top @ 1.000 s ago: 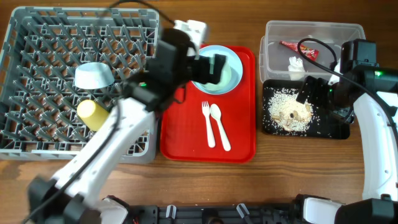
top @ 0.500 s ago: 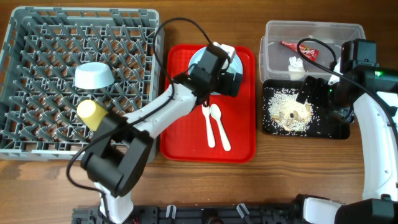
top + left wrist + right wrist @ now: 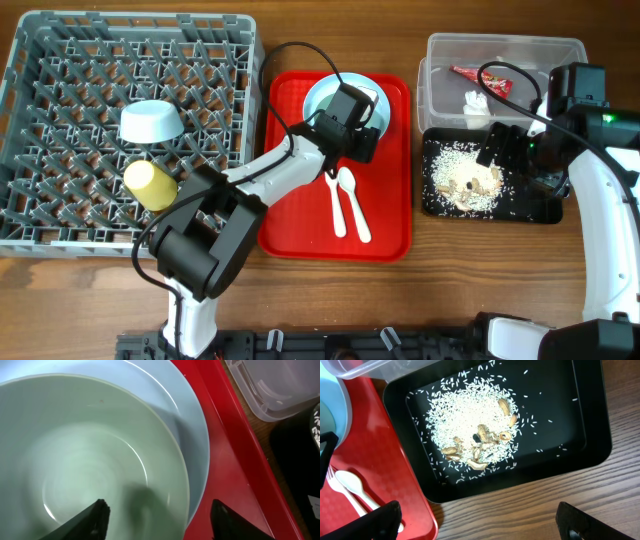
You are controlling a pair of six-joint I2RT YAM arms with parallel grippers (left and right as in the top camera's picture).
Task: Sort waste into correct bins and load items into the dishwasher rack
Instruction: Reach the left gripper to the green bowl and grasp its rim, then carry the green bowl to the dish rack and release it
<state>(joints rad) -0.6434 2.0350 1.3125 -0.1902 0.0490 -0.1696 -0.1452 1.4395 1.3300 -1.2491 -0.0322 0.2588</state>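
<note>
Where the flat red plastic tray (image 3: 290, 225) comes nearest, white plastic fork (image 3: 333, 200) and white plastic spoon (image 3: 352, 205) lie on it. Right of that tray, right gripper (image 3: 477, 517), fingers spread wide, hangs over shallow black plastic tray (image 3: 592, 425) holding rice scraps (image 3: 465, 420). Left of it, large grey pegged plastic rack (image 3: 60, 230). At red tray's far end, left gripper (image 3: 160, 510), fingers apart, straddles rim of small mint-blue bowl (image 3: 75, 460) sitting in round pale-blue plate (image 3: 187, 425).
</note>
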